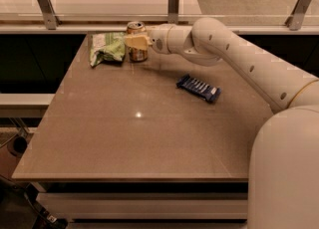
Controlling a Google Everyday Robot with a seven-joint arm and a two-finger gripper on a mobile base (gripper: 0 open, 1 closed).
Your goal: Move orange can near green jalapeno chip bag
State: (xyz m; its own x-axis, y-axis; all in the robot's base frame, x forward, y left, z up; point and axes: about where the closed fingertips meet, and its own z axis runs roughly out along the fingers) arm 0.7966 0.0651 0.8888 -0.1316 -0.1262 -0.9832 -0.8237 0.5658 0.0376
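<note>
— Standing where, the orange can (pixel 135 26)?
— Upright on the counter (pixel 124 138), at the far edge toward the left, silver top up. The green jalapeno chip bag (pixel 107 48) lies just to its left. The two are so close that they look to be touching, or nearly; I can make out no gap between them.
— And the gripper (pixel 133 41)?
— At the can, reaching in from the right, about halfway up its side. A pale part of it crosses the front of the can and hides the label there. Whether the jaws are pinching the can or merely spread around it, I cannot tell.
— The arm?
— The white arm (pixel 239 58) rises from the robot's rounded body (pixel 284 173) in the near right corner and stretches over the far right part of the counter to the can.
— Anything else lying about?
— A flat dark-blue wrapped bar (pixel 198 88) with white stripes, right of centre, nearer than the arm and well apart from both can and bag. Beyond the far edge runs a glass rail with metal posts (pixel 173 1).
— How does the bag look?
— Crumpled, light green and white, lying flat on the counter.
</note>
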